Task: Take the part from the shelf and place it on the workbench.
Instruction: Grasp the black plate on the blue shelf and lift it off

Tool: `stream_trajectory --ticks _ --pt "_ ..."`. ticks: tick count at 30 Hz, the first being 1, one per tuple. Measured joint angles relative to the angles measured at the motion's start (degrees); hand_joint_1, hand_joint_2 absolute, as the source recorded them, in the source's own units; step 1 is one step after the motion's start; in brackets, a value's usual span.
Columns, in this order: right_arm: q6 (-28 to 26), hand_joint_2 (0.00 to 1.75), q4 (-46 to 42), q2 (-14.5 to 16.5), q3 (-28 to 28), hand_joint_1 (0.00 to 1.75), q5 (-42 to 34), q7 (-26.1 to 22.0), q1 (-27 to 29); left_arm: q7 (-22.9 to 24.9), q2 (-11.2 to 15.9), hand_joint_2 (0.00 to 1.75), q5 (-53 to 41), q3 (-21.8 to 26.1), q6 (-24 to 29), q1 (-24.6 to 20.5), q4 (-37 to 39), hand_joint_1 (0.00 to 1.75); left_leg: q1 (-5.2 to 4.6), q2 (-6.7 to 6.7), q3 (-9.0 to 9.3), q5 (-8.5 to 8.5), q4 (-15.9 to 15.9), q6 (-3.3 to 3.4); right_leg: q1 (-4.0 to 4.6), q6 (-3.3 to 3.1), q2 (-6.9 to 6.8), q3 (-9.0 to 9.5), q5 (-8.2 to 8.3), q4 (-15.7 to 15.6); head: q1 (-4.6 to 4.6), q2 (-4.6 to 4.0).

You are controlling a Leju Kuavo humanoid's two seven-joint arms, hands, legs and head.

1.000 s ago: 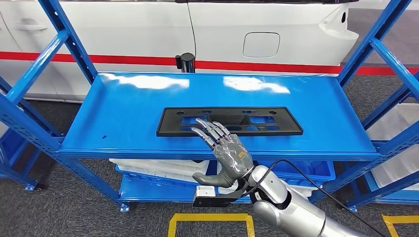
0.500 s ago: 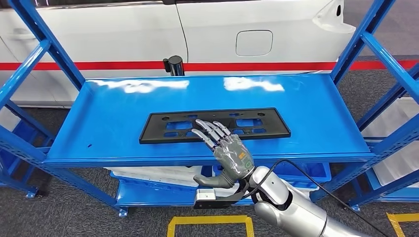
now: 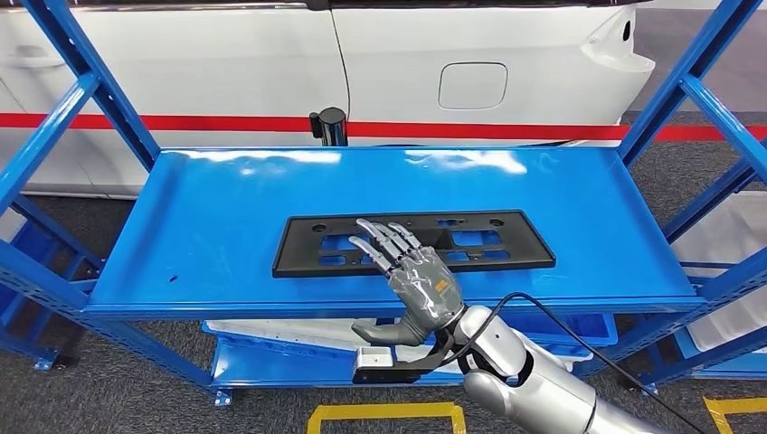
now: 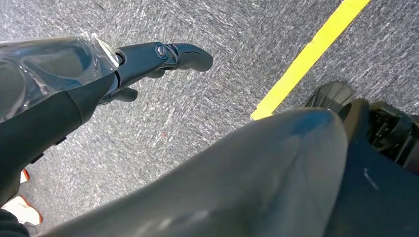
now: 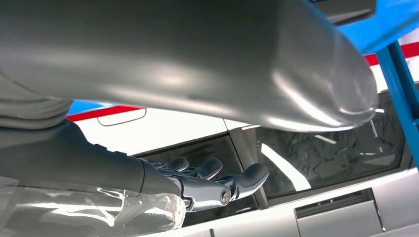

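The black part, a long flat frame with cut-out holes, lies flat on the blue shelf, its long axis running side to side, parallel to the shelf's front edge and a little nearer that edge than the back. The right hand reaches over the front edge with fingers straight and spread above the part's middle, holding nothing; whether they touch it I cannot tell. Bare shelf lies on both sides. The left hand hangs over the grey floor, fingers nearly straight, empty.
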Motion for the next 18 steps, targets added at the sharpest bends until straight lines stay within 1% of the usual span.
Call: stream_trajectory --ticks 1,2,3,4,5,6,7,9,10,11,12,13,14,15,16,17,18 --pt "0.01 0.00 0.05 0.00 0.01 0.00 0.01 0.00 0.04 -0.11 0.00 0.00 0.01 0.00 -0.06 0.05 0.00 0.00 0.05 -0.04 0.32 -0.26 0.01 -0.11 -0.14 0.10 -0.05 -0.31 1.35 -0.62 0.00 0.00" --pt "0.02 0.00 0.09 0.00 0.01 0.00 0.02 0.00 0.05 -0.22 -0.01 0.00 0.02 0.00 -0.11 0.09 0.00 0.00 0.14 -0.08 0.72 -0.56 0.02 -0.27 -0.30 0.18 -0.15 0.59 3.66 -3.58 0.00 0.00" --pt "0.03 0.00 0.09 0.00 0.01 0.00 0.02 0.00 0.04 -0.32 -0.01 0.00 0.01 0.00 -0.13 0.10 0.00 0.00 0.21 -0.14 1.15 -0.89 0.02 -0.54 -0.47 0.27 -0.33 2.25 6.26 -7.87 0.01 0.00" --pt "0.09 0.44 0.10 0.00 0.01 0.00 0.04 0.01 0.01 -0.38 -0.01 0.00 0.01 0.00 -0.14 0.08 0.00 0.00 0.17 -0.22 1.49 -1.24 0.08 -0.90 -0.47 0.27 -0.45 3.96 8.15 -11.92 0.01 0.00" --pt "0.15 0.87 0.10 0.00 0.02 0.00 0.06 0.01 -0.01 -0.42 -0.01 0.00 -0.01 0.00 -0.14 0.03 0.00 0.00 0.09 -0.26 1.71 -1.52 0.10 -1.26 -0.44 0.07 -0.50 5.16 9.23 -14.74 -0.01 0.00" --pt "0.26 1.31 0.11 0.00 0.02 0.00 0.08 0.01 -0.03 -0.44 -0.01 0.00 -0.03 0.00 -0.13 -0.01 0.00 0.00 -0.02 -0.28 1.82 -1.72 0.08 -1.62 -0.35 -0.23 -0.48 5.72 9.48 -16.08 -0.03 0.00" --pt "0.39 1.75 0.11 -0.01 0.03 0.00 0.11 0.01 -0.05 -0.44 0.00 0.00 -0.05 0.00 -0.13 -0.04 0.00 0.00 -0.06 -0.28 1.87 -1.81 -0.01 -1.94 -0.14 -0.67 -0.34 5.78 9.24 -16.28 -0.05 0.00" --pt "0.85 1.75 0.11 -0.09 0.02 0.00 0.26 0.03 -0.17 -0.44 0.00 0.00 -0.08 0.00 -0.13 -0.06 0.00 0.00 0.18 -0.25 1.93 -2.09 0.02 -2.54 -0.05 -1.61 -0.22 5.75 9.23 -16.34 -0.07 0.00" --pt "1.25 1.75 0.11 -0.13 0.02 0.00 0.39 0.08 -0.30 -0.45 0.00 0.00 -0.10 0.00 -0.13 -0.08 0.00 0.00 0.31 -0.24 1.54 -2.75 0.97 -2.80 -0.04 -2.02 -0.20 5.81 9.24 -16.42 -0.09 0.00" --pt "1.70 1.75 0.11 -0.15 0.03 0.00 0.54 0.15 -0.46 -0.47 -0.01 0.00 -0.13 0.00 -0.13 -0.11 0.00 0.00 0.39 -0.25 0.66 -3.85 2.89 -3.00 -0.11 -2.38 -0.19 5.89 9.25 -16.50 -0.12 0.00" --pt "2.26 1.75 0.11 -0.16 0.04 0.00 0.77 0.30 -0.61 -0.51 -0.03 0.00 -0.15 0.00 -0.13 -0.13 0.00 0.00 0.40 -0.26 -1.09 -5.55 6.45 -3.12 -0.12 -2.63 -0.19 5.94 9.19 -16.52 -0.17 0.00" --pt "2.89 1.75 0.11 -0.17 0.07 0.00 0.96 0.54 -0.72 -0.55 -0.07 0.00 -0.16 0.00 -0.14 -0.12 0.00 0.00 0.36 -0.25 -3.32 -7.39 10.82 -3.19 -0.03 -2.82 -0.19 5.96 9.12 -16.51 -0.20 0.00" --pt "3.61 1.75 0.11 -0.21 0.10 0.00 1.23 0.86 -0.79 -0.58 -0.11 0.00 -0.16 0.00 -0.14 -0.06 0.00 0.00 0.33 -0.26 -5.55 -8.79 14.92 -3.22 0.10 -2.96 -0.17 5.99 9.06 -16.50 -0.20 0.00" --pt "4.48 1.75 0.11 -0.29 0.16 0.00 1.57 1.26 -0.87 -0.62 -0.18 0.00 -0.16 0.00 -0.14 0.05 0.00 0.00 0.28 -0.26 -7.26 -9.39 17.79 -3.16 0.26 -3.05 -0.12 6.05 8.99 -16.50 -0.20 0.00" --pt "5.35 1.75 0.11 -0.40 0.24 0.00 1.88 1.68 -0.99 -0.62 -0.23 0.00 -0.16 0.00 -0.14 0.18 0.00 0.00 0.20 -0.26 -7.70 -8.70 18.02 -2.96 0.42 -3.12 -0.04 6.17 8.93 -16.49 -0.20 0.00" --pt "6.15 1.75 0.09 -0.54 0.31 0.00 2.19 2.04 -1.16 -0.63 -0.28 0.00 -0.16 0.00 -0.13 0.29 0.00 0.00 0.07 -0.26 -6.93 -6.96 15.73 -2.63 0.57 -3.16 0.08 6.34 8.86 -16.49 -0.20 0.00" --pt "6.88 1.75 0.05 -0.69 0.36 0.00 2.47 2.39 -1.40 -0.63 -0.32 0.00 -0.16 0.00 -0.13 0.37 0.00 0.00 -0.15 -0.29 -5.21 -4.63 11.61 -2.16 0.67 -3.16 0.20 6.53 8.78 -16.49 -0.20 0.00"
